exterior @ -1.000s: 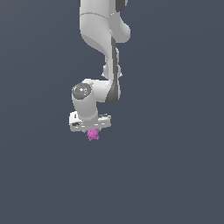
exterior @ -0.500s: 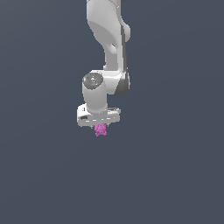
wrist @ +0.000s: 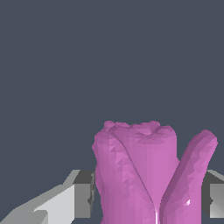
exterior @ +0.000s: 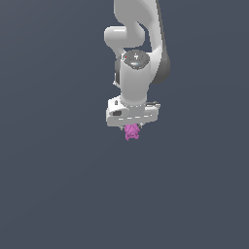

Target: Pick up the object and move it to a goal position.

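The object [exterior: 131, 132] is a small magenta-pink lumpy thing hanging just under my white gripper [exterior: 132, 129] in the exterior view. The gripper points down and is shut on it, holding it in the air. In the wrist view the object [wrist: 140, 170] fills the space between the two grey fingertips [wrist: 83, 192], which press on its sides. The fingers are mostly hidden behind the hand in the exterior view.
The white arm [exterior: 138, 44] rises above the gripper to the frame's top. All around is a plain dark grey-blue background with no other objects showing.
The gripper, still holding the object, has moved toward the exterior view's right and slightly up over the last second. The wrist has turned with it.
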Controlling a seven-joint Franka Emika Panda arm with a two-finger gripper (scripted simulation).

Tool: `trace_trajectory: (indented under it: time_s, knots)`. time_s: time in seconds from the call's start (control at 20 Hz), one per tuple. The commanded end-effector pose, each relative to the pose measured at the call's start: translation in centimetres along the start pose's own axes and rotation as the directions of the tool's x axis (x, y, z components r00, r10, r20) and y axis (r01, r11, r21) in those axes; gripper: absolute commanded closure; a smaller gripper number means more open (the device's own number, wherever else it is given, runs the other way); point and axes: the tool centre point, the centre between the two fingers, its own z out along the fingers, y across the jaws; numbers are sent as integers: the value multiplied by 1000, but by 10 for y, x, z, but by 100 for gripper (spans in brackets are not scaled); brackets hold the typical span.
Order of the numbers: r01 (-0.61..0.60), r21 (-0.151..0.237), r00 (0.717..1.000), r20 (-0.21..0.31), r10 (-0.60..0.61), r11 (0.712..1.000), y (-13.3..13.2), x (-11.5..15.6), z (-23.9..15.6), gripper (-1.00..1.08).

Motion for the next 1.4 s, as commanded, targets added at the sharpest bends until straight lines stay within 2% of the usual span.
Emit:
trace_trajectory:
  time_s: [0.0,0.55,0.75,1.05,1.35]
  knots:
    - [0,-1,1000,0,0,1000,-25,0,-22,108]
    - [0,-1,1000,0,0,1000,-130,4,-115,108]
    - [-1,0,1000,0,1,1000,-158,6,-141,108]
    - [-1,1,1000,0,1,1000,-184,9,-163,108]
    - [-1,2,1000,0,1,1000,-191,11,-169,108]
